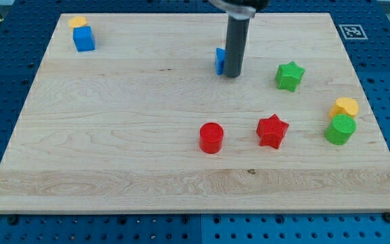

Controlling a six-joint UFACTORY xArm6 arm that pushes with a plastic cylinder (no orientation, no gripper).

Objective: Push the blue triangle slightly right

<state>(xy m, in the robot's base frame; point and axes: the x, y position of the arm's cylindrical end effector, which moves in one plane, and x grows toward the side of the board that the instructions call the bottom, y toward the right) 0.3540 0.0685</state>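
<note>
The blue triangle (219, 60) lies near the top middle of the wooden board (114, 135), mostly hidden behind my rod. My tip (232, 74) rests on the board right against the triangle's right side, slightly below it. Only the triangle's left edge shows past the rod.
A blue cube (84, 38) with a yellow block (78, 22) behind it sits at the top left. A green star (290, 75) lies right of my tip. A red cylinder (210, 137) and red star (272, 131) lie lower. A yellow block (345, 106) and green cylinder (340, 129) sit at the right edge.
</note>
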